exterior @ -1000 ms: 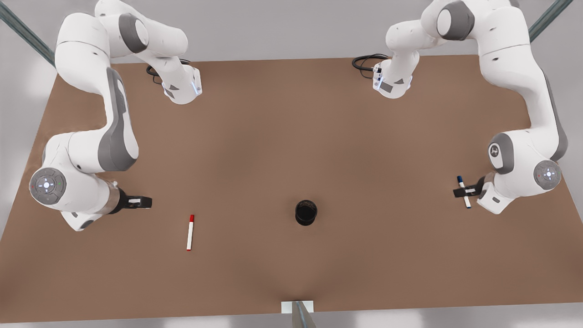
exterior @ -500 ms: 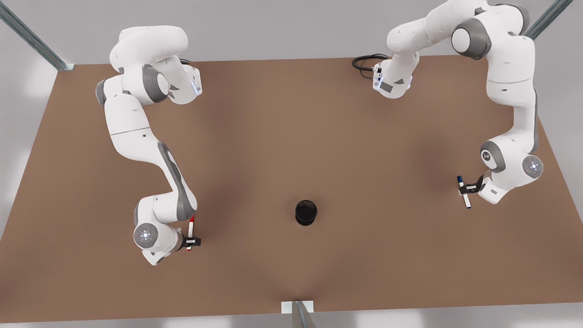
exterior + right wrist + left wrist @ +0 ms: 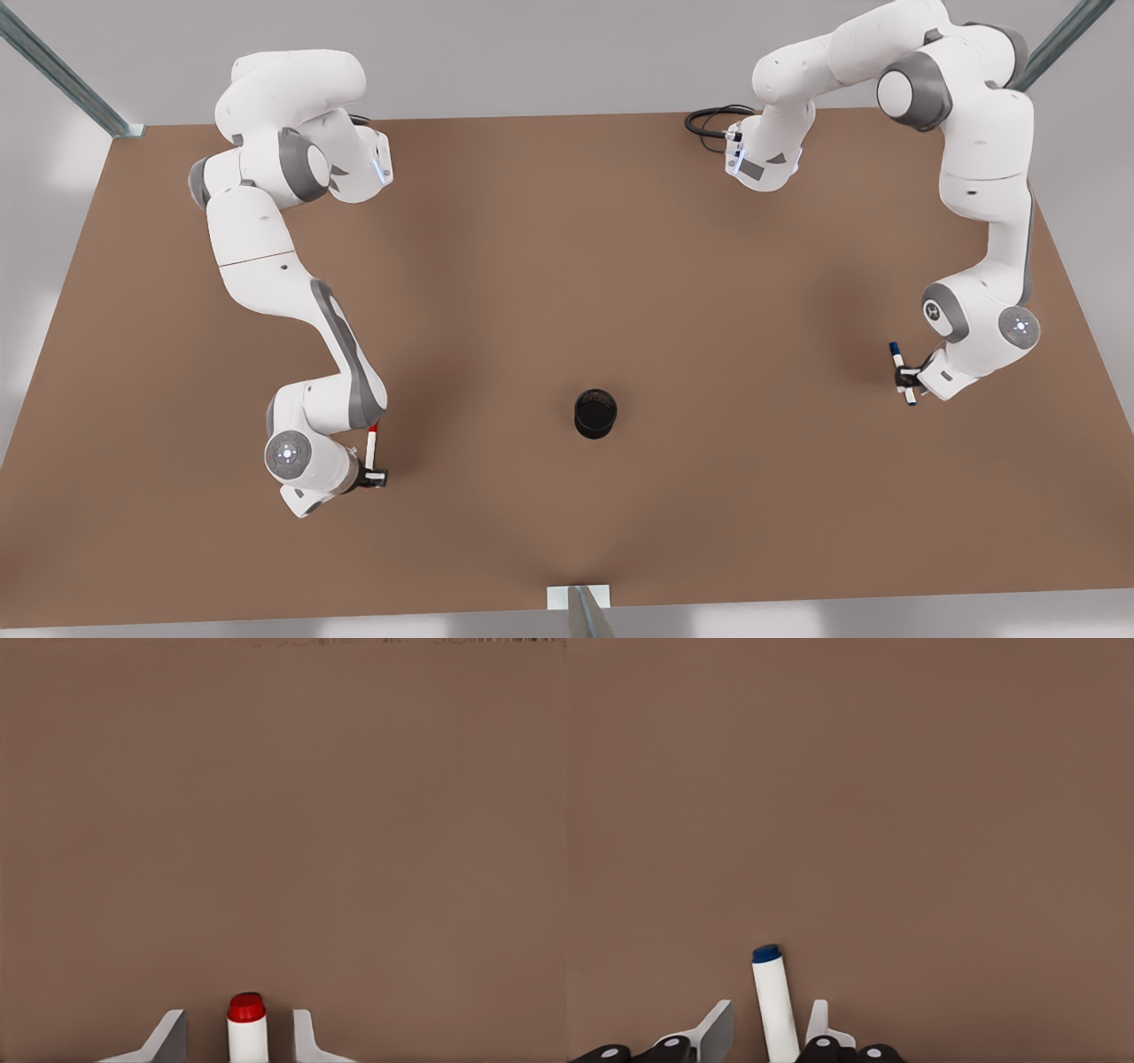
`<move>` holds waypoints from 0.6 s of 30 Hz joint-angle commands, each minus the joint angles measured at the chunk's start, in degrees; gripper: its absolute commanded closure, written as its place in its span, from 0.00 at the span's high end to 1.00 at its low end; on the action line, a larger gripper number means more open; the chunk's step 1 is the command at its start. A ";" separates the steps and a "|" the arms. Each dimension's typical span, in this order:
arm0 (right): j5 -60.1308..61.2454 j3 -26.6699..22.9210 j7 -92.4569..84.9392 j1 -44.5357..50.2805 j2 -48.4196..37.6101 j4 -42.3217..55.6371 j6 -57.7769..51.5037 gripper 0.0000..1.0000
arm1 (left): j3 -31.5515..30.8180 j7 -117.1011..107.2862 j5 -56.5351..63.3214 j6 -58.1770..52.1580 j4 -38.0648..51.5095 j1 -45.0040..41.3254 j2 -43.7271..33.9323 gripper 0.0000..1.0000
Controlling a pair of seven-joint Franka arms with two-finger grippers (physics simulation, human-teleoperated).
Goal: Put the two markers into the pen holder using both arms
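Status: left pincer [image 3: 905, 383] is straddling the blue marker [image 3: 902, 372] lying on the desk [image 3: 567, 266], fingers [image 3: 718, 1032] spread either side of the barrel with gaps showing, not clamped; right pincer [image 3: 376, 477] is doing the same over the red marker [image 3: 369, 446], fingers [image 3: 170, 1036] apart, barrel centred between them. Pen holder [image 3: 594, 413] is standing well away from both pincers, roughly between them. Both should be closing squarely on the barrels before lifting, and the left barrel is sitting slightly skewed, so I'd expect it to twist on closing.
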 commanded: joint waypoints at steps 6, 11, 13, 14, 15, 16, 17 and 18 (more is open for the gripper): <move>0.11 0.10 1.96 0.00 -0.09 -0.32 0.44 0.54 | 0.01 7.58 -2.05 1.57 0.03 0.07 0.64 0.47; 0.11 0.10 1.78 -0.09 -0.09 -0.59 0.44 0.45 | 0.01 7.14 -2.05 1.57 0.03 -0.11 0.64 0.44; 0.11 0.19 1.78 -0.09 -0.17 -0.85 0.44 0.41 | 0.01 7.14 -2.05 1.75 0.03 -0.11 0.99 0.44; 0.11 0.19 1.87 -0.09 -0.17 -0.85 0.36 0.41 | 0.01 7.14 -2.05 1.84 0.03 -0.11 1.08 0.43; 0.11 0.19 1.78 -0.09 -0.17 -0.85 0.35 0.41 | 0.01 7.14 -2.05 1.92 0.03 -0.11 1.25 0.43; 0.11 0.19 1.69 -0.09 -0.17 -0.94 0.36 0.41 | 0.01 7.14 -2.05 1.92 0.03 -0.11 1.34 0.42; 0.11 0.19 1.60 -0.09 -0.17 -1.03 0.44 0.41 | 0.01 7.14 -2.05 1.92 0.03 -0.11 1.34 0.40; 0.11 0.19 1.60 -0.09 -0.17 -1.03 0.44 0.41 | 0.01 7.14 -2.05 1.92 0.03 -0.11 1.34 0.38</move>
